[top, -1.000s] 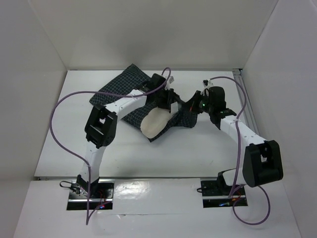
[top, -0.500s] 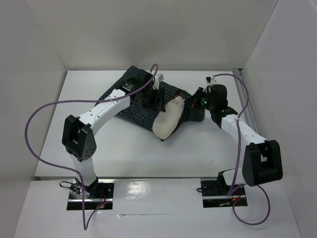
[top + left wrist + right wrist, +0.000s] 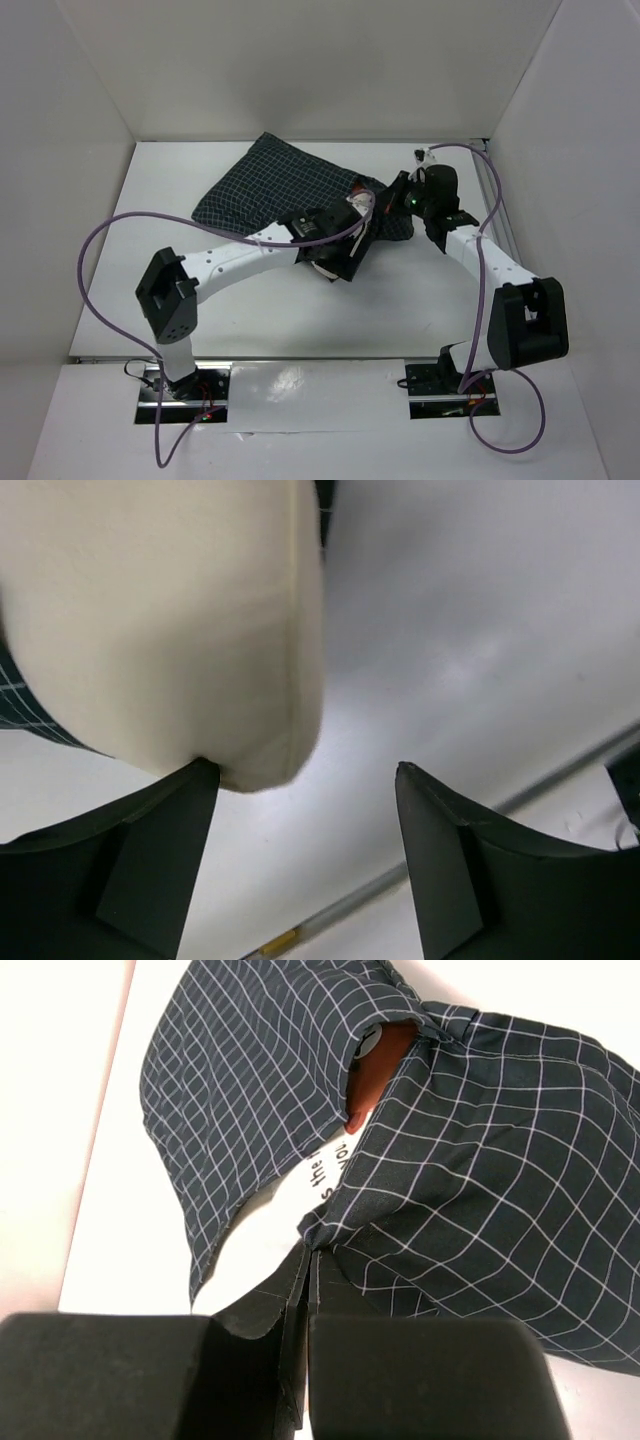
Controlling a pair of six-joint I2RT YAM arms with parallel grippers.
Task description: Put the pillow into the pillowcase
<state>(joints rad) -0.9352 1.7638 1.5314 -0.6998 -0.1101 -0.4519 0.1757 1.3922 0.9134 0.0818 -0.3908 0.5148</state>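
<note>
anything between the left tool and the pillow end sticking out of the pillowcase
Nothing visible. Open, the left tool flanks the bare cream corner of the pillow, one finger about touching it. The right tool is pinched shut on the edge of the pillowcase by its opening.

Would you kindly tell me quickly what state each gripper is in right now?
Left gripper: open, the pillow corner against one jaw, not gripped.
Right gripper: closed, pinching the pillowcase edge.
</note>
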